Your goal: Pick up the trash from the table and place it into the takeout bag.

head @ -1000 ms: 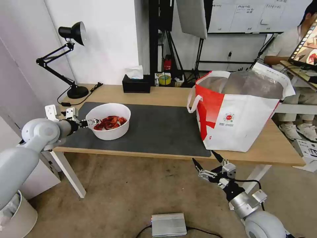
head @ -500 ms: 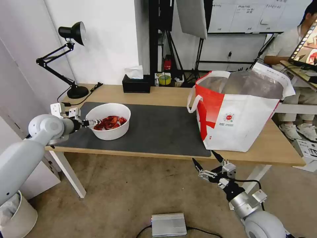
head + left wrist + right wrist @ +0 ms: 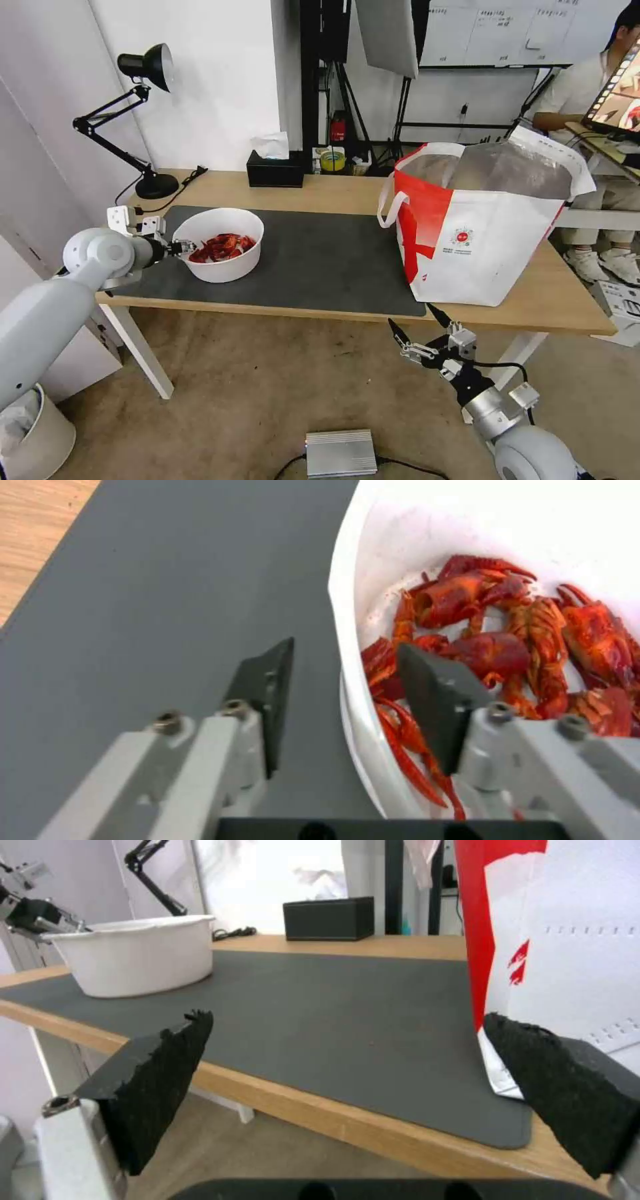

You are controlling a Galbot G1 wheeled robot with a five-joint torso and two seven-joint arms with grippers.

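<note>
White bowl [image 3: 223, 252] upright; left claw [image 3: 340, 700] straddles its rim.

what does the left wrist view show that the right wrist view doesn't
The left wrist view looks into the white bowl and shows the red crayfish shells inside. It also shows the left gripper open astride the bowl's rim, one finger inside and one outside.

The right wrist view shows the bowl's outer wall, the black tissue box, the takeout bag, the table edge, and the open right gripper held in front of that edge.

Both show the bowl and the dark grey mat.
</note>
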